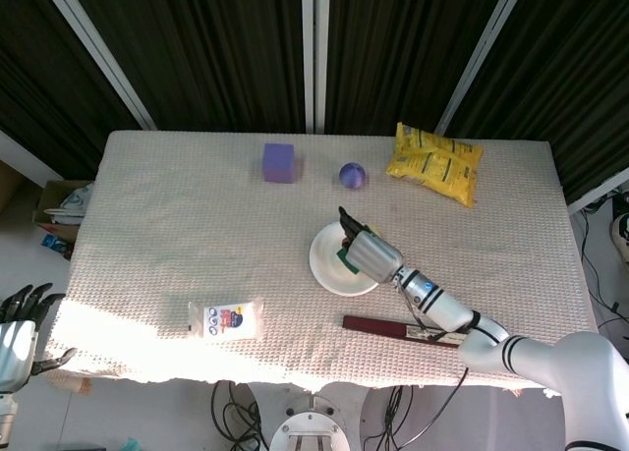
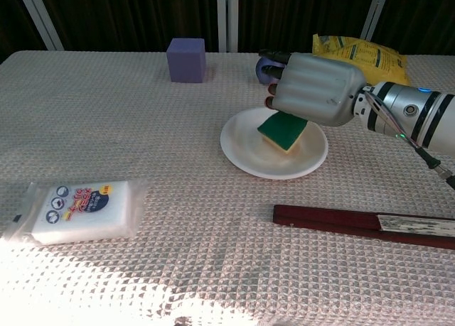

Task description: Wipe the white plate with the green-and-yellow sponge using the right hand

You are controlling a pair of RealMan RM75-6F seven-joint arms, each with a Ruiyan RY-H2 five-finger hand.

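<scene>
Gripping the green-and-yellow sponge (image 2: 283, 132) with fingers curled over it, the right hand (image 2: 315, 89) presses it onto the white plate (image 2: 245, 150), which sits right of the table's (image 2: 213, 219) centre. Only the head view shows the left hand (image 1: 18, 318), fingers apart and holding nothing, hanging off the table's front-left corner; the chest view shows the sponge's green face and yellow underside clearly.

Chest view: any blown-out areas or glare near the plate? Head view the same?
Chest view: the sun patch overexposes the near-left tablecloth and the white packet; the white plate, the sponge and the right hand sit in even light, sharp. Head view: same bright patch at the table's front-left edge; plate evenly lit, small in frame.
</scene>
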